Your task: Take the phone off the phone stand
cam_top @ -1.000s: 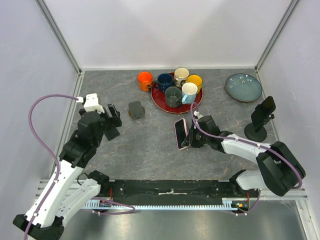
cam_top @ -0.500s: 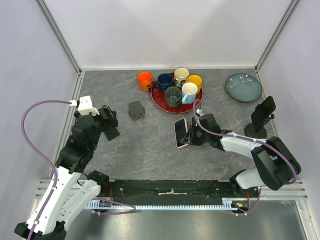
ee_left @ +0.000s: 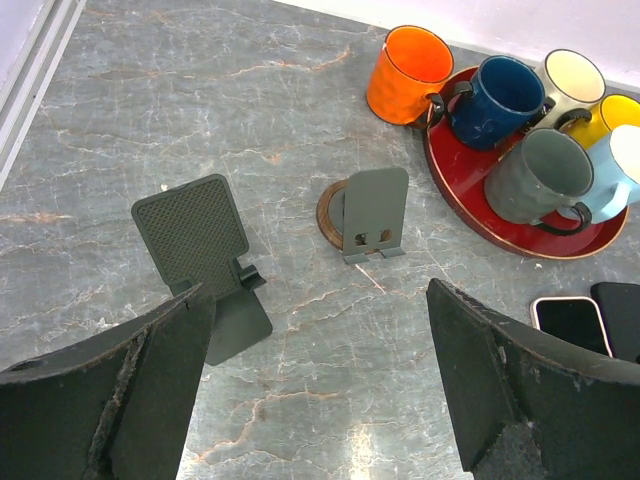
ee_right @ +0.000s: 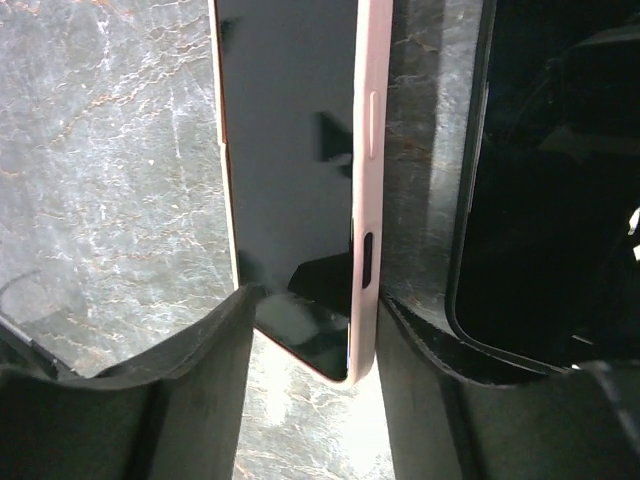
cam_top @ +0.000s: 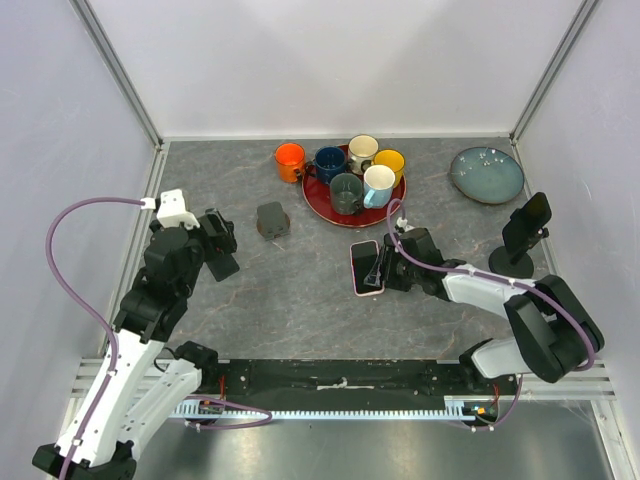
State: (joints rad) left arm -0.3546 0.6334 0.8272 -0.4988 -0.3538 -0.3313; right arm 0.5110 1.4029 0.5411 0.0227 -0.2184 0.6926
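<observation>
- Top view: spotted phone [cam_top: 366, 267] lying flat on the table [cam_top: 300, 300], dark face up, near the middle, on the near side of the red tray [cam_top: 320, 206]; off every stand.
- Noted right gripper [cam_top: 378, 272] low at the phone, fingers about its end; too small here to tell squeeze from slack.
- Saw black stand [cam_top: 523, 238] upright by the right wall, well apart from the phone, nothing on it.
- Saw left gripper [cam_top: 226, 248] over the left side, spread wide, nothing in it.
- Left wrist view: confirmed left gripper [ee_left: 315, 400] gaping and empty; looked down on mesh stand [ee_left: 192, 235] and small stand [ee_left: 374, 210], both bare; caught part of the phone [ee_left: 568, 322] flat at the lower right, near the red tray [ee_left: 545, 243] of mugs.
- Right wrist view: saw phone [ee_right: 290, 170] flat on the table, pink case edge close up, its end sitting between the fingers [ee_right: 200, 370]; right gripper [ee_right: 312, 312] partly spread, straddling, not visibly pinching.
- Judged removal done: phone out of its stand and set down. Left over, by guess: spread wider, lift clear without dragging the phone.
</observation>
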